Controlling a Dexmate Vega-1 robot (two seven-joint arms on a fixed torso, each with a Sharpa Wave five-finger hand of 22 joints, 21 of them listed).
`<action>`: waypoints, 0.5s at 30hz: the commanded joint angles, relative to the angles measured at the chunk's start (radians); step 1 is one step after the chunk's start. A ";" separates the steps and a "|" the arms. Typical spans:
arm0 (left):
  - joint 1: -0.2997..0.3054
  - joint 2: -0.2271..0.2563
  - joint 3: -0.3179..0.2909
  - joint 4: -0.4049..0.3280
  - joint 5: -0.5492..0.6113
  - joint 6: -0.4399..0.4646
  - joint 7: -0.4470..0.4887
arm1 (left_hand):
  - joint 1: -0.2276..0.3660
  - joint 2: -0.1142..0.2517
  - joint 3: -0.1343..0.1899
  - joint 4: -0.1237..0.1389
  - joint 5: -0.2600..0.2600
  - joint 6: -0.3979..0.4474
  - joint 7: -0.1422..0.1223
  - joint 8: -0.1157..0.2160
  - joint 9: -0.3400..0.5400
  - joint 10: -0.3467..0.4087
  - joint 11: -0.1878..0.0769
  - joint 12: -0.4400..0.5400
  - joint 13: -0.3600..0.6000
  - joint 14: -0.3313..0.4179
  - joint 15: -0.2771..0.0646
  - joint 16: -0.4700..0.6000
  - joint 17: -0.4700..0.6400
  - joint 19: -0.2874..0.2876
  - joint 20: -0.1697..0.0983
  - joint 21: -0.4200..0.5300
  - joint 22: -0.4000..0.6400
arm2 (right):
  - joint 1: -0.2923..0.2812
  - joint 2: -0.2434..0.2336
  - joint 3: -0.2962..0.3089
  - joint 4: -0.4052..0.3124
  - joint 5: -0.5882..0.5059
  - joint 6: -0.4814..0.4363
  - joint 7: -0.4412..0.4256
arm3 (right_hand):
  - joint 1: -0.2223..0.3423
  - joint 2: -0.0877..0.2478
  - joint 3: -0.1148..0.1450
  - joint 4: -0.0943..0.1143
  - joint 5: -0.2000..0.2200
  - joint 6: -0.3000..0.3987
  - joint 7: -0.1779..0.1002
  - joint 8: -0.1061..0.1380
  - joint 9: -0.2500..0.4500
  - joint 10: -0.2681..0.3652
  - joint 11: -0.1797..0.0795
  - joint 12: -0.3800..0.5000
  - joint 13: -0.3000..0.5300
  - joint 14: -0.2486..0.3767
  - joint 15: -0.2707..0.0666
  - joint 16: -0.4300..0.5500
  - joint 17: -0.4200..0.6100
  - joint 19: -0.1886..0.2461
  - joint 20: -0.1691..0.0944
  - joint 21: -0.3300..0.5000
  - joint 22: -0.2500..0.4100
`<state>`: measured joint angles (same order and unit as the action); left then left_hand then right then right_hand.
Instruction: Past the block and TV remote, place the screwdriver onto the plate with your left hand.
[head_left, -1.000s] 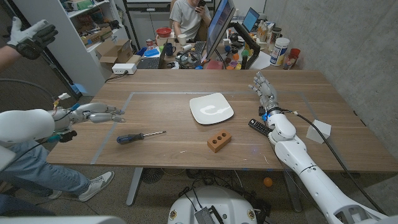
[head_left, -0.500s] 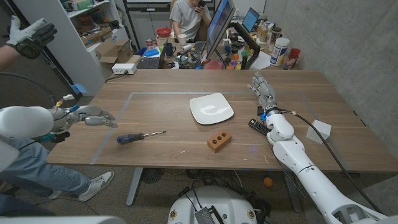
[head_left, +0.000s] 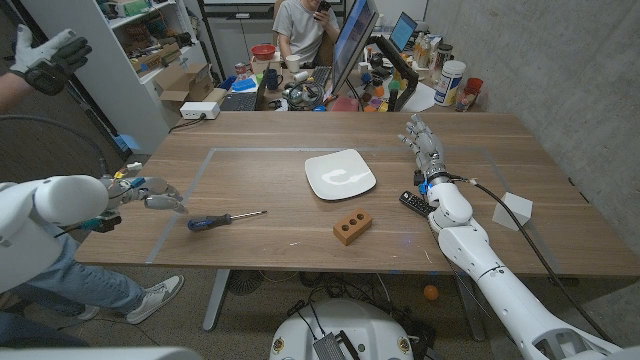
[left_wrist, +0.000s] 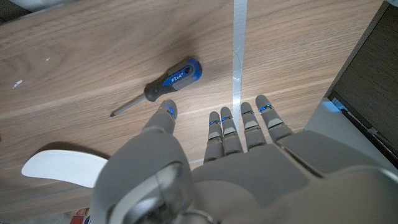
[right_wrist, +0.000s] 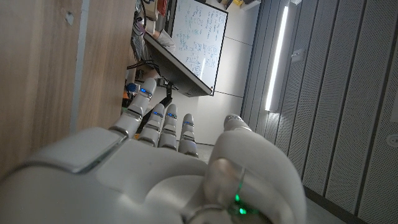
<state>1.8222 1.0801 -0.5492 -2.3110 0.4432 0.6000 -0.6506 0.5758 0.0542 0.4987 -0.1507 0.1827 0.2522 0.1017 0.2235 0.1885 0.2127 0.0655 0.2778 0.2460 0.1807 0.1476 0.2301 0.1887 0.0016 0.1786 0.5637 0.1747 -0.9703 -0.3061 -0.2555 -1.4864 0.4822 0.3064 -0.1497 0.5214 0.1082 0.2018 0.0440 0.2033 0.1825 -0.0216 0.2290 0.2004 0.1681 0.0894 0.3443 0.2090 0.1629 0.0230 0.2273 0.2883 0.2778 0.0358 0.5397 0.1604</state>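
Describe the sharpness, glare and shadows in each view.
Head view: even indoor light, sharp, with a soft sheen on the white square plate.
Left wrist view: the blue-and-black-handled screwdriver is crisp and casts a soft shadow on the wood, while the left hand close to the lens is slightly soft.
Right wrist view: a ceiling light strip glares, and the right hand looks blurred.

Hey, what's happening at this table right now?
The robot's left hand hovers open beside the screwdriver, not touching it. The screwdriver lies on the table, with the plate farther along and the block nearby. The right hand waits open next to the remote.
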 joint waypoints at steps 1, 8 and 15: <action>-0.028 0.058 0.119 0.002 0.072 0.051 0.054 | 0.012 0.003 -0.005 0.000 0.003 0.017 -0.002 0.002 0.004 0.012 0.000 0.010 0.000 0.012 0.004 0.006 0.002 0.006 0.005 -0.007 0.004 | -0.002 0.004 0.003 0.010 0.003 0.018 0.003 | -0.010 -0.003 -0.001 -0.004 -0.003 0.006 -0.002 -0.001 0.000 0.008 -0.002 -0.001 0.001 0.010 0.002 0.008 0.002 0.009 -0.001 -0.002 0.006; -0.037 0.056 0.157 -0.003 0.085 0.061 0.107 | 0.012 0.003 -0.009 0.001 0.002 0.023 -0.003 0.002 0.005 0.020 -0.001 0.011 0.000 0.020 0.004 0.008 0.002 0.010 0.010 -0.010 0.004 | 0.000 0.007 0.004 0.022 0.006 0.028 0.007 | -0.012 -0.004 -0.001 -0.004 -0.003 0.007 -0.002 -0.002 0.000 0.008 -0.003 -0.005 0.000 0.012 0.002 0.008 0.000 0.009 0.000 -0.006 0.006; -0.047 0.083 0.195 0.000 0.087 0.077 0.132 | 0.008 0.003 -0.014 0.004 0.001 0.025 -0.007 0.000 0.005 0.028 -0.007 0.014 0.000 0.031 0.000 0.011 0.004 0.015 0.010 -0.013 0.004 | 0.001 0.006 0.005 0.024 0.006 0.029 0.007 | -0.014 -0.006 -0.002 -0.005 -0.002 0.007 -0.001 -0.003 0.000 0.009 -0.005 -0.008 -0.001 0.013 0.002 0.007 -0.003 0.012 0.000 -0.010 0.006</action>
<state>1.7937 1.1299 -0.4271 -2.3099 0.5104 0.6460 -0.5716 0.5797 0.0581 0.4877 -0.1479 0.1827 0.2701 0.0945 0.2235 0.1884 0.2300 0.0589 0.2847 0.2461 0.1997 0.1446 0.2368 0.1886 0.0125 0.1895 0.5545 0.1746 -0.9710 -0.3014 -0.2527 -1.4705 0.4856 0.3272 -0.1464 0.5175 0.1042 0.1990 0.0413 0.2034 0.1824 -0.0215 0.2290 0.2004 0.1680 0.0894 0.3367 0.2091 0.1682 0.0285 0.2273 0.2830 0.2777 0.0358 0.5321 0.1605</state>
